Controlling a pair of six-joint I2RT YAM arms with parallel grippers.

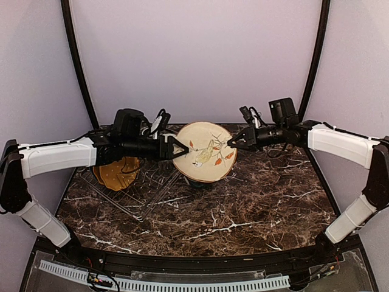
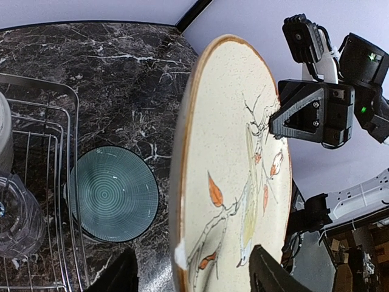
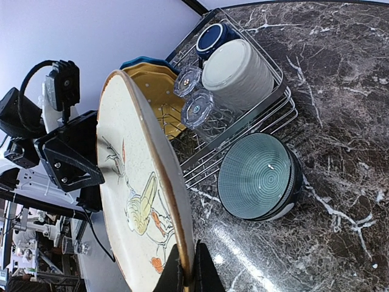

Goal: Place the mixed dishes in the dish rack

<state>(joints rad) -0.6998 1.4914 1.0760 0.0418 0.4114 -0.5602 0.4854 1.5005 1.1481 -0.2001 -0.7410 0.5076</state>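
The round, speckled cream leaf-patterned plate (image 1: 203,152), brown-rimmed, hangs on edge above the glossy veined-marble bench (image 1: 243,207), with the right jaws pinched on its rim. The left jaws straddle the opposite rim, parted, with a gap on one side. Beneath it the ribbed pale-teal bowl (image 3: 258,176) sits just beside the silver wire dish rack (image 3: 267,125).

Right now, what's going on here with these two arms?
Both arms meet at the cream leaf-patterned plate, held on edge above the table. The right pincer is clamped on its rim. The left pincer straddles the opposite rim with jaws open. The pale-teal bowl sits on the table beside the dish rack, which already holds the mustard-yellow plate.
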